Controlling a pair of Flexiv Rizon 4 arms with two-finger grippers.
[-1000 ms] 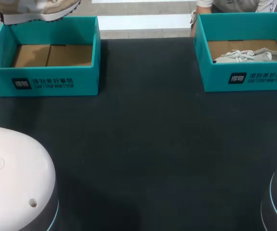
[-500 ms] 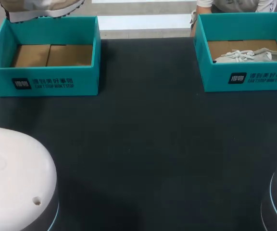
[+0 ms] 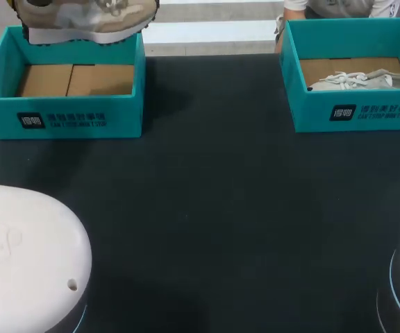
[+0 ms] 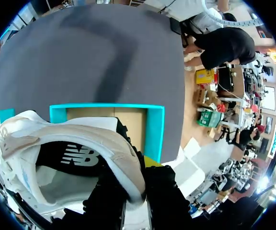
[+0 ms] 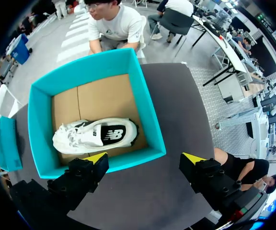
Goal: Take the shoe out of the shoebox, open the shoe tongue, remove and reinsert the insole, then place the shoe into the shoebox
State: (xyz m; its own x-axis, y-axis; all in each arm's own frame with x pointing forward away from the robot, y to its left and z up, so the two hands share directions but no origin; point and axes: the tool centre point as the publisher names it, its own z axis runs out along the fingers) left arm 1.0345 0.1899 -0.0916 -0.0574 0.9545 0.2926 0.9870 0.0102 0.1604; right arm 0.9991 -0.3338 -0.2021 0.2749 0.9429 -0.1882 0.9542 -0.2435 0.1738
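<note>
Left jaws grip the shoe (image 3: 82,17), right jaws hang released; it should clear the box (image 3: 61,121) before lowering to the table (image 3: 207,208).

Bright, even light. Dark matte table (image 3: 214,208) w/ soft shadow beside L box (image 3: 68,121); broad shadow streak across it in L wrist view.

My gripper (image 4: 136,186): clamped on the shoe (image 4: 66,143) at its rim.
Shoebox (image 4: 155,129): beneath my shoe, on the table (image 4: 80,52).
</note>
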